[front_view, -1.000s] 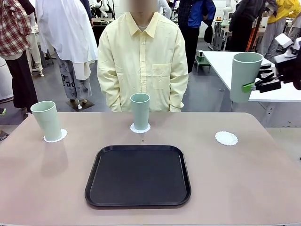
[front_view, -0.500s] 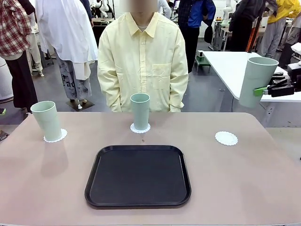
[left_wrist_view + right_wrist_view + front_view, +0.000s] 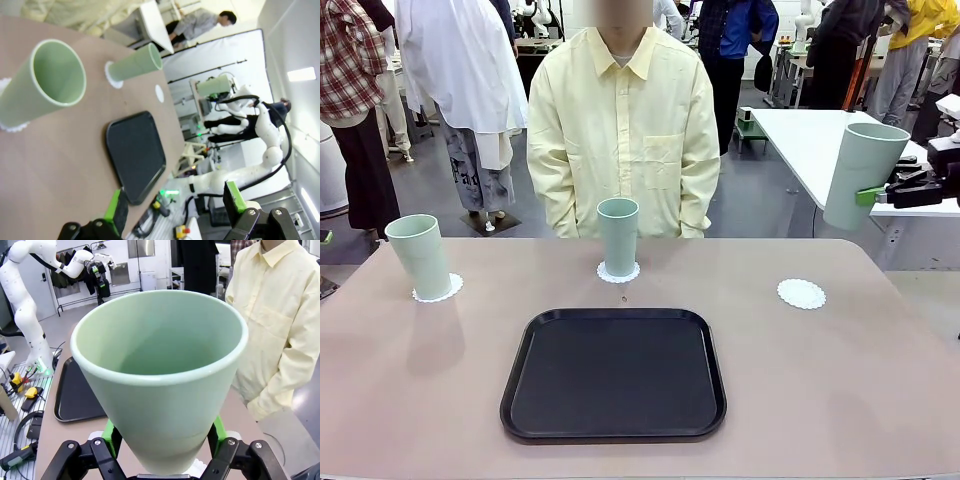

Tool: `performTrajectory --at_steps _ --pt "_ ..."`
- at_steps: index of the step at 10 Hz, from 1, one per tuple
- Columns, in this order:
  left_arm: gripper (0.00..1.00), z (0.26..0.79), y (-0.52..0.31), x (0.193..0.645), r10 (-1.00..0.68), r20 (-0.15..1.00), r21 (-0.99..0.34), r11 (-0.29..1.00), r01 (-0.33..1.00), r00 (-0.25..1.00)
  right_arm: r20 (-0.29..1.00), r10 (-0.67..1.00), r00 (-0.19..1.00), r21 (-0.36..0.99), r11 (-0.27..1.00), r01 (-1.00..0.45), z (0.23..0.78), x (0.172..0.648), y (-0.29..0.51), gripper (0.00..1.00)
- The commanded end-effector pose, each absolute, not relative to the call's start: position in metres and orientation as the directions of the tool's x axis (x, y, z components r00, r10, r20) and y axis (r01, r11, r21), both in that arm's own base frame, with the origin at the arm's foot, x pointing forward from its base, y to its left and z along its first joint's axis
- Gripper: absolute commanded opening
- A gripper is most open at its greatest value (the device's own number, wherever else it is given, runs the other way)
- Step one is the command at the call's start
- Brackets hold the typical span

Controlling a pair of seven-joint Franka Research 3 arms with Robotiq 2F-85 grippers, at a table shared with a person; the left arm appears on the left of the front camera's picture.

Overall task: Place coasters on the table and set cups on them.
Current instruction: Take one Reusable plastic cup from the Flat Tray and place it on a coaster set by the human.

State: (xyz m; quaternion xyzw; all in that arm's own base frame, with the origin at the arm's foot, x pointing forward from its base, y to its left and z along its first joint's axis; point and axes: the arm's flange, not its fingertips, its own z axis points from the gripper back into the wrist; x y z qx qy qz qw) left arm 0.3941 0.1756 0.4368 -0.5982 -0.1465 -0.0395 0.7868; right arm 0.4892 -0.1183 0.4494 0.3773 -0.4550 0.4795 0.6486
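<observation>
The right gripper (image 3: pixel 865 195), partly cut off at the frame edge, has its jaws clamped on a cup (image 3: pixel 861 175) held above the table (image 3: pixel 840 400), beyond the bare coaster (image 3: pixel 801 293). The left gripper (image 3: pixel 175 207) has its jaws apart, holding nothing.

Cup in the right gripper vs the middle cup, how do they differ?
The held cup hangs in the air, tilted, clamped in the right gripper; the middle cup stands upright on the table, free of any jaws. The middle cup sits on a coaster; the held cup has none under it. Both are plain mint-green tumblers.
</observation>
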Motion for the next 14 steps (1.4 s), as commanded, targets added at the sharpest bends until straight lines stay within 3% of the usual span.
performTrajectory --at_steps 1,3,5,7,14 --pt "1.0 0.439 0.176 0.393 0.118 0.275 -0.931 0.281 0.234 0.954 0.952 0.276 0.134 0.06 0.259 -0.964 0.449 0.489 -0.119 0.82" --pt "1.0 0.439 0.176 0.393 0.118 0.275 -0.931 0.281 0.234 0.954 0.952 0.279 0.127 0.054 0.256 -0.965 0.449 0.489 -0.118 0.82" --pt "1.0 0.439 0.176 0.393 0.118 0.275 -0.931 0.281 0.234 0.954 0.964 0.264 0.034 -0.014 0.177 -0.984 0.421 0.505 -0.112 0.82" --pt "1.0 0.439 0.176 0.393 0.118 0.275 -0.931 0.281 0.234 0.954 0.967 0.254 0.02 -0.03 0.189 -0.981 0.398 0.518 -0.113 0.82" --pt "1.0 0.439 0.176 0.393 0.118 0.275 -0.931 0.281 0.234 0.954 0.934 0.316 0.164 0.102 0.206 -0.973 0.318 0.557 -0.112 0.82"
